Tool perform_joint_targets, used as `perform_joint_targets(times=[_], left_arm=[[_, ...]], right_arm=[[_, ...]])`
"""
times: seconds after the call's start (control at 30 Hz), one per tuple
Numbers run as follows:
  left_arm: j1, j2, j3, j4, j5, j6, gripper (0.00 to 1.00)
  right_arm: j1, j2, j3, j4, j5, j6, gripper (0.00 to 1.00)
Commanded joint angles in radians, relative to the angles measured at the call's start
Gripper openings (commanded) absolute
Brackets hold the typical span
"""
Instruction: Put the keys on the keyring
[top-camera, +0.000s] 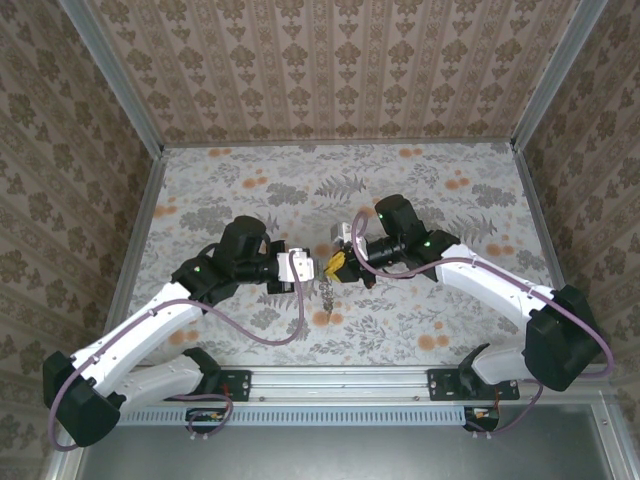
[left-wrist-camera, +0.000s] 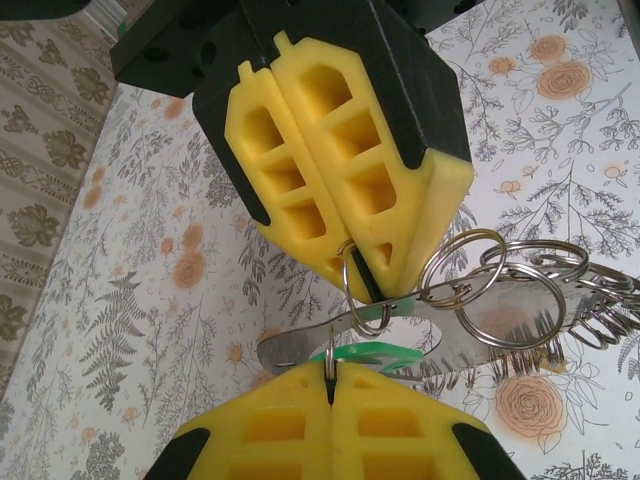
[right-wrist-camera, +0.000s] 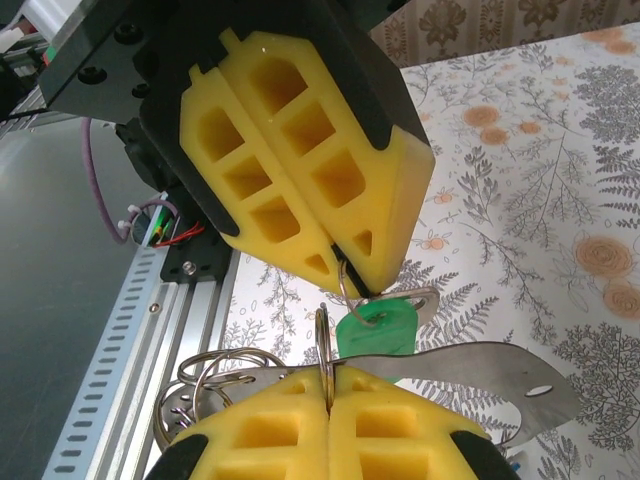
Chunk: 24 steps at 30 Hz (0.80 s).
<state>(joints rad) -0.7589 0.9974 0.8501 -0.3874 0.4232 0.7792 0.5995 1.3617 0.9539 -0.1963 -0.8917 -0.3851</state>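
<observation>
Both grippers meet tip to tip above the middle of the table. My left gripper (top-camera: 322, 268) (left-wrist-camera: 332, 375) is shut on a small thin ring that carries the green-headed key (left-wrist-camera: 378, 352) (right-wrist-camera: 375, 330). Facing it, my right gripper (top-camera: 343, 260) (right-wrist-camera: 328, 385) is shut on a steel ring of the keyring (left-wrist-camera: 500, 290) (right-wrist-camera: 215, 372). The keyring is a bunch of several split rings on a flat steel tag (right-wrist-camera: 490, 372). The green key lies against that tag, between the two pairs of yellow pads. Part of the bunch hangs down below the grippers (top-camera: 327, 300).
The floral table (top-camera: 420, 190) is walled by patterned panels at the back and both sides. An aluminium rail (top-camera: 340, 382) (right-wrist-camera: 120, 350) runs along the near edge by the arm bases. Purple cables (top-camera: 255, 335) loop off both arms.
</observation>
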Motion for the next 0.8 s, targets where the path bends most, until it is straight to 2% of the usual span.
perform_joint_targets(times=[0.0, 0.27, 0.77], left_arm=[[-0.006, -0.011, -0.003, 0.023, 0.002, 0.006, 0.00], [-0.011, -0.001, -0.008, 0.053, 0.029, -0.008, 0.00], [-0.028, 0.005, -0.011, 0.046, -0.003, 0.011, 0.00]], right_arm=[[-0.005, 0.004, 0.039, -0.022, -0.037, 0.002, 0.00], [-0.005, 0.014, 0.049, -0.014, -0.047, 0.013, 0.00], [-0.025, -0.006, 0.029, 0.042, -0.013, 0.073, 0.00]])
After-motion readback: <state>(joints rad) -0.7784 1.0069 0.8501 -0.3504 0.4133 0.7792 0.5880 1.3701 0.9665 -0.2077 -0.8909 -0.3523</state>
